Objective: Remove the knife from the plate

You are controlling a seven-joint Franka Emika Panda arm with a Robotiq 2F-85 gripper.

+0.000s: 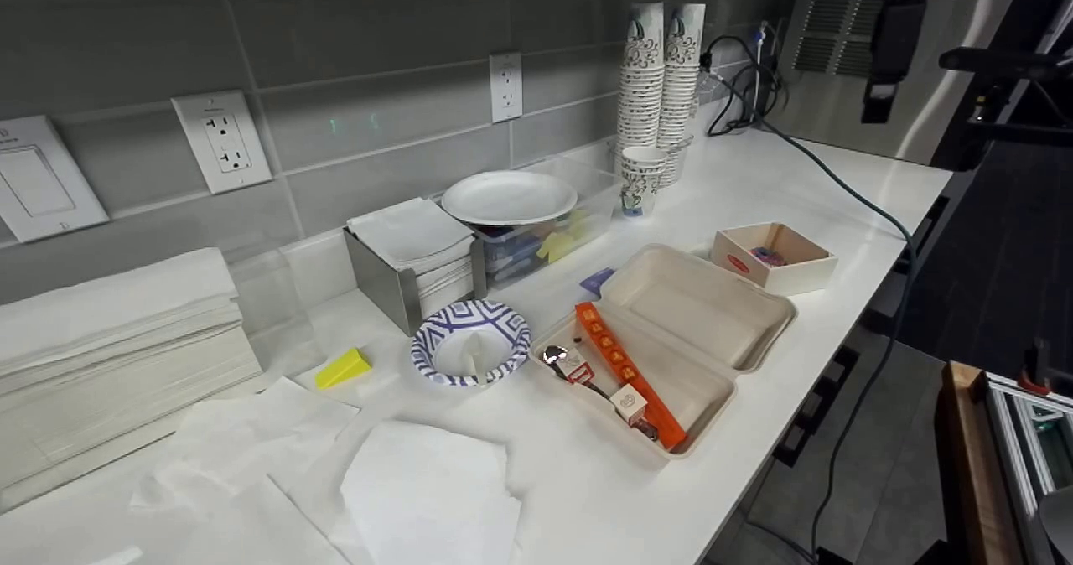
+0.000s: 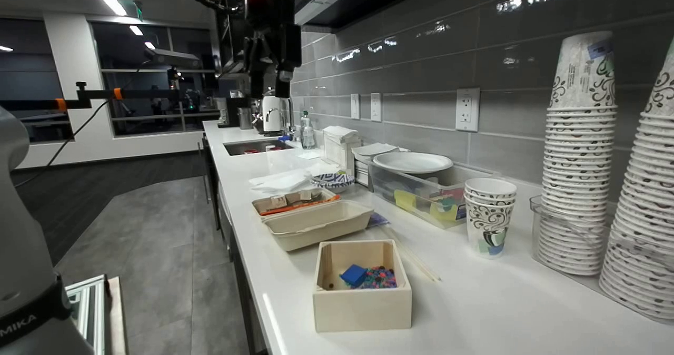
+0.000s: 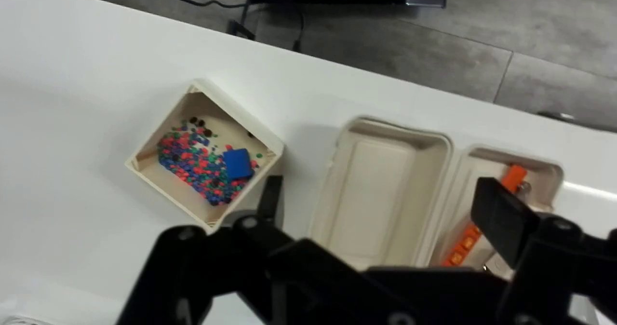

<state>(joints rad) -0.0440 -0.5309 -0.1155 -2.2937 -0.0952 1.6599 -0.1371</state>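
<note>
The plate (image 1: 505, 323), with a blue-and-white patterned rim, sits on the white counter in both exterior views (image 2: 333, 179). A pale, slim utensil, seemingly the knife (image 1: 475, 357), lies in it with one end toward the near rim; its shape is hard to make out. My gripper (image 2: 270, 84) is high above the counter, well away from the plate. In the wrist view the gripper (image 3: 380, 190) is open, its fingers wide apart with nothing between them. The plate and knife are out of the wrist view.
Beside the plate is an open takeout box (image 1: 700, 309) holding an orange strip (image 1: 629, 372) and a spoon (image 1: 555, 354). A wooden box (image 2: 363, 307) with beads, tall cup stacks (image 1: 641, 104), napkins (image 1: 432, 489) and a yellow piece (image 1: 343, 369) stand or lie around.
</note>
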